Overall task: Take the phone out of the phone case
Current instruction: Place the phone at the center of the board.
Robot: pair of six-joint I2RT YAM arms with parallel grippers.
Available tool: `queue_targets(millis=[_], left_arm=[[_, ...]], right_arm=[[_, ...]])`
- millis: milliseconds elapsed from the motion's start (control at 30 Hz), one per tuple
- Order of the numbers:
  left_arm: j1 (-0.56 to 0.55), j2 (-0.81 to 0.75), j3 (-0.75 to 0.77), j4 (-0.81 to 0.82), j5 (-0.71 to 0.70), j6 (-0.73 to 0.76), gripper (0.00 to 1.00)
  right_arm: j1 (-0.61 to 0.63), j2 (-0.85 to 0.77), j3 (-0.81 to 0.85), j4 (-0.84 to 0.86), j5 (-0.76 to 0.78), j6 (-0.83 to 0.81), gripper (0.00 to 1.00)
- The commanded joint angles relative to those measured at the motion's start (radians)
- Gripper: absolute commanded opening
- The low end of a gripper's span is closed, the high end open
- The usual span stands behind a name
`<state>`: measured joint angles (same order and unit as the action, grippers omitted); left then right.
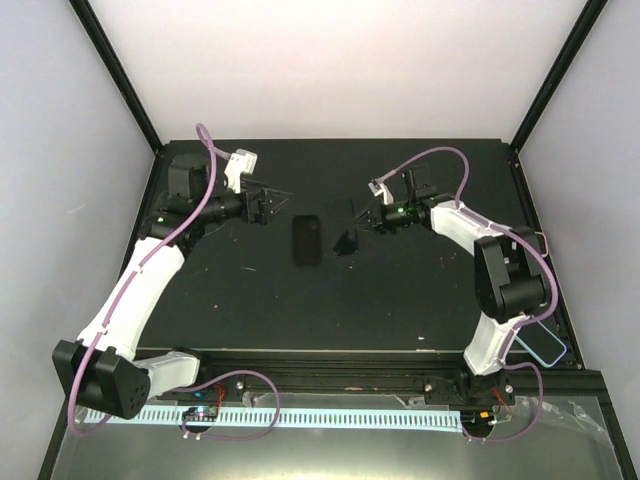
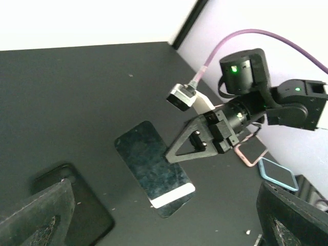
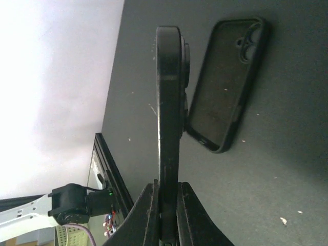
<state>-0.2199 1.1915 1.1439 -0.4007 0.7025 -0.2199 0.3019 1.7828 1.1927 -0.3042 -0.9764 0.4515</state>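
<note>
Right gripper (image 3: 166, 193): clenched on the phone (image 3: 169, 92), both fingers pinching one long side, so the wrist view shows the phone edge-on.
Phone: out of the case (image 1: 306, 240), held just right of it. In the left wrist view its glossy face (image 2: 148, 166) is turned toward the left arm, with a pale band along its near end. Whether the free side touches the table (image 1: 400, 300) cannot be told.
Case: empty, lying flat with its open side up, mid-table between the two grippers. Its camera cut-out (image 3: 250, 37) is at one end. No gripper touches it.
Left gripper (image 1: 265, 207): released, jaws spread wide, nothing between them. Its fingers (image 2: 41, 215) frame the bottom corners of the left wrist view. It sits left of the case and apart from it.
Table: black and matte, with a few pale specks.
Other items: a blue case (image 2: 277, 174) and a pink case (image 2: 251, 151) lie side by side at the right edge, well apart from the phone.
</note>
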Motion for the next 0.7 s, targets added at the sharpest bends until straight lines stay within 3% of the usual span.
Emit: queue_targets(millis=[0, 667], left_arm=[[0.021, 0.003, 0.054, -0.076, -0.116, 0.065, 0.99], [0.034, 0.022, 0.011, -0.009, -0.106, -0.018, 0.99]], right_arm=[[-0.009, 0.049, 0.062, 0.026, -0.023, 0.016, 0.01], [-0.017, 0.328, 0.163, 0.151, -0.042, 0.139, 0.01]])
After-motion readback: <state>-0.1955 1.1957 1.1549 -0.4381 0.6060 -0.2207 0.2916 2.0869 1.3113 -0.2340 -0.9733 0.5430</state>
